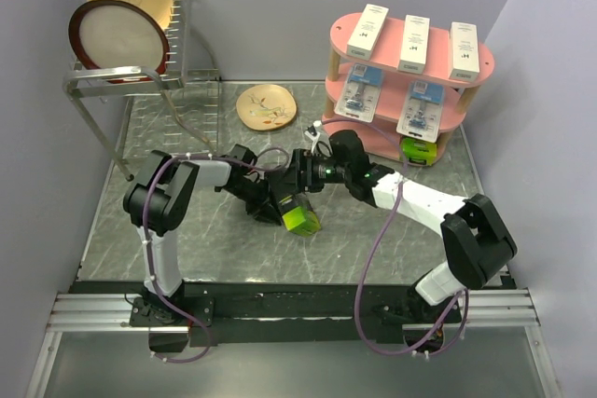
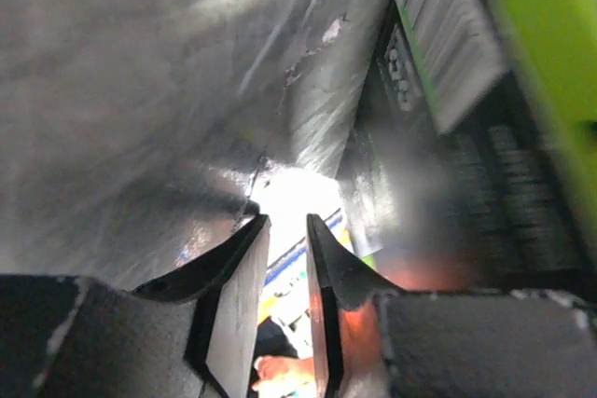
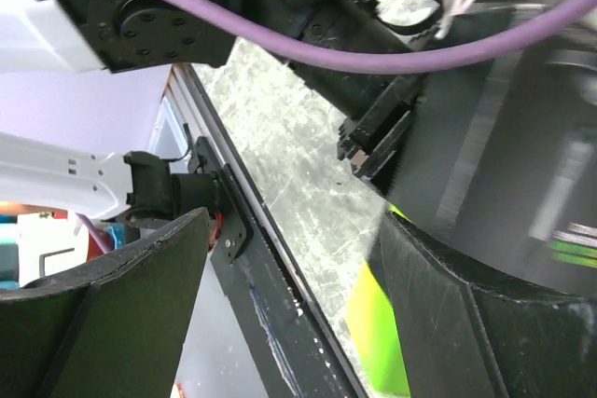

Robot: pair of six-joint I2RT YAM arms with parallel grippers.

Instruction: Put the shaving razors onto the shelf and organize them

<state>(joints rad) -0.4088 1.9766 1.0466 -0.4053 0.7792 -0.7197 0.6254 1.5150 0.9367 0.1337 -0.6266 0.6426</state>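
On the grey marbled desk (image 1: pixel 215 249), the left fingers (image 2: pixel 233 295) stand narrowly apart and empty. The right fingers (image 3: pixel 140 305) gape wide, just beside the black-and-lime-green razor box (image 1: pixel 300 219).

I see the pink shelf (image 1: pixel 485 70) far right: three white boxes (image 1: pixel 414 43) on top, two blue blister cards (image 1: pixel 359 92) mid-tier, one black-green box (image 1: pixel 419 151) at the bottom. A second black-green box (image 1: pixel 297 212), seemingly tilted, sits mid-table.

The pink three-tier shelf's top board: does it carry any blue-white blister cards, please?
No, the top of the pink three-tier shelf holds only three slim white boxes; the blue-white blister cards sit one board lower.
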